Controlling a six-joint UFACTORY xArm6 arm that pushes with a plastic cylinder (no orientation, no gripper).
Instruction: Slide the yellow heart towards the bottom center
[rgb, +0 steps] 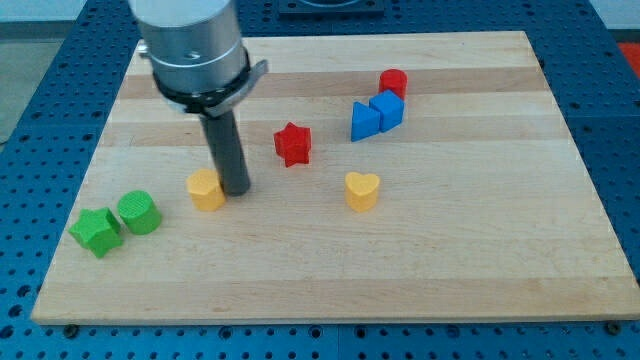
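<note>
One yellow heart (362, 190) mid-board, uncontained

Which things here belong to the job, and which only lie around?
Job: yellow heart; my tip, left of it, beside the yellow block.
Lying about: yellow block, red star, red cylinder, two blue blocks, green star, green cylinder.

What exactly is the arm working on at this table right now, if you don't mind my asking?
I am an arm ending in a dark rod, pushing blocks on a wooden board. My job is to slide the yellow heart towards the bottom center. My tip is not at the heart: it sits close beside another yellow block, on that block's right in the view, well to the heart's left. The heart lies near the middle of the board, untouched by my tip.
</note>
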